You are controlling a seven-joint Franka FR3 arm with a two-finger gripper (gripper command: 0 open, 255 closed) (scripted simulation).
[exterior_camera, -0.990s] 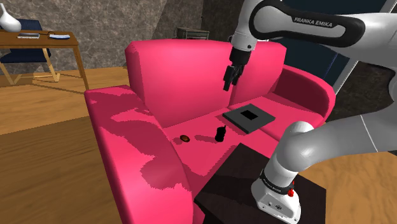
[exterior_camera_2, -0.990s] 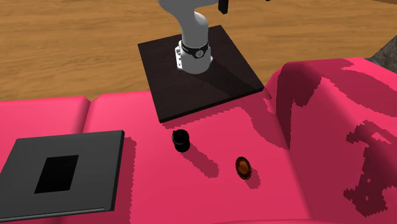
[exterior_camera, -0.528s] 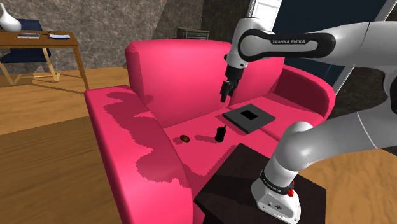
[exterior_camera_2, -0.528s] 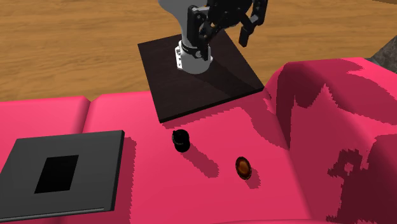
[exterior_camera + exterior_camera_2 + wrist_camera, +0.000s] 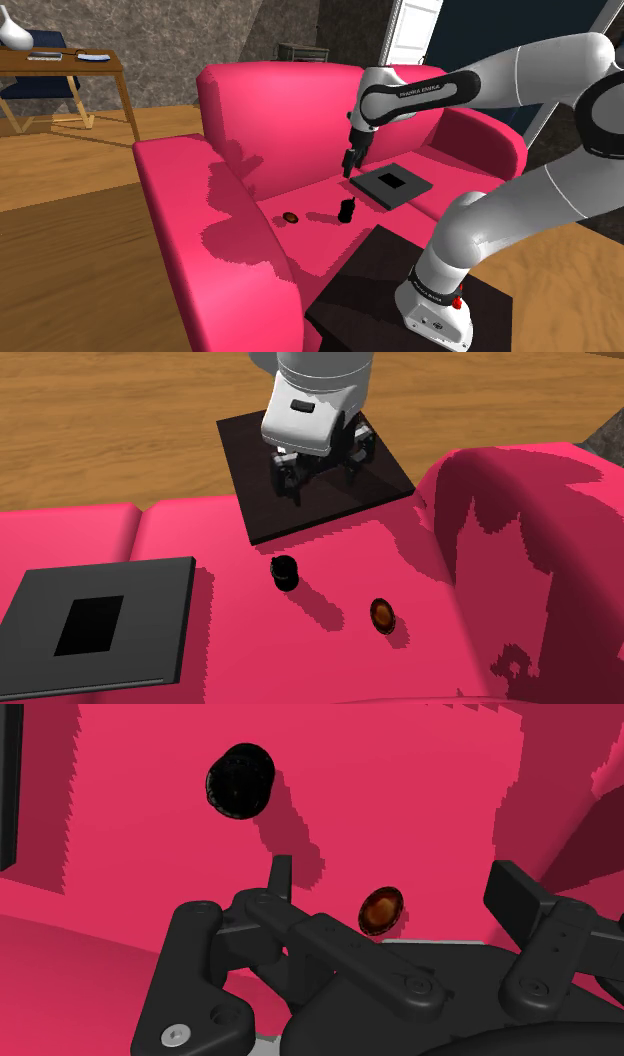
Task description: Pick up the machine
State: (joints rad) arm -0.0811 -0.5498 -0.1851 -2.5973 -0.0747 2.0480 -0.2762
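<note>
Claw: gripper (image 5: 348, 168) is released, black fingers (image 5: 282, 874) spread wide, nothing between them touched.
Claw position: hangs over the sofa (image 5: 240, 120) seat, above the machine and well apart from it, pointing down.
Machine: small black machine (image 5: 285, 571) sits on the seat cushion near its front edge, just beside the dark stand (image 5: 262, 512); shape is hard to read, maybe a stubby cylinder.
Brown disc: small round brown disc (image 5: 382, 615) lies flat on the same cushion, near the machine, toward the armrest side.
Slab: dark flat slab (image 5: 150, 612) with a black rectangle in its middle lies across the seam between this cushion and the neighbouring one.
</note>
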